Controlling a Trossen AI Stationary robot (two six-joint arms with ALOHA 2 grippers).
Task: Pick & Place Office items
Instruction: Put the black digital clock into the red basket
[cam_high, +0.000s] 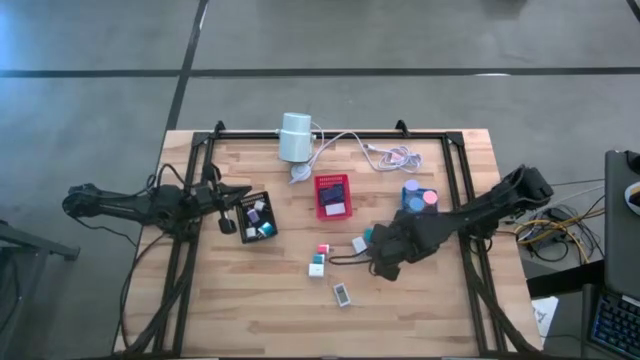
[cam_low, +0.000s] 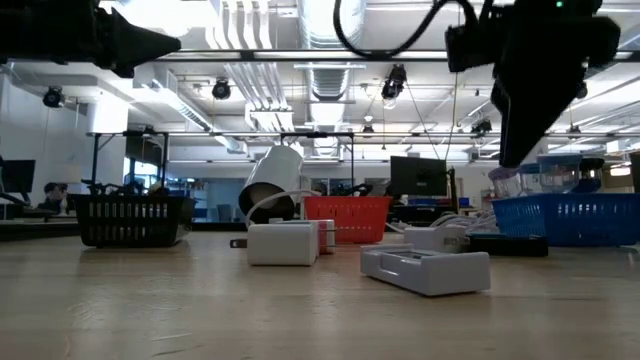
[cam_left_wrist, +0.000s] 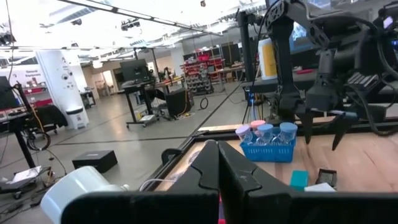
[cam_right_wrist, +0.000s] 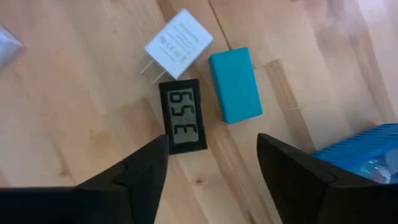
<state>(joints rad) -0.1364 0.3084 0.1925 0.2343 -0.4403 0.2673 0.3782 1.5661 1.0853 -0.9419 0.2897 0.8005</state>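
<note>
Hovering with fingers apart, the right hand (cam_right_wrist: 211, 165) faced a digital display (cam_right_wrist: 183, 116); perhaps half the pieces remained untrayed.

White cylinder (cam_high: 296, 137) with cable (cam_high: 372, 150); red tray (cam_high: 334, 196), black tray (cam_high: 258, 217), blue tray (cam_high: 419, 196).

— How was the light?
— Bright and even on the wooden table (cam_high: 400, 300) from above, with soft shadows. In the low view the ceiling lamps (cam_low: 255, 30) glared white and the near tabletop blurred.
— And the wrist views?
— The near fingers (cam_right_wrist: 143, 174) were dark and soft; the far hall was washed out.
</note>
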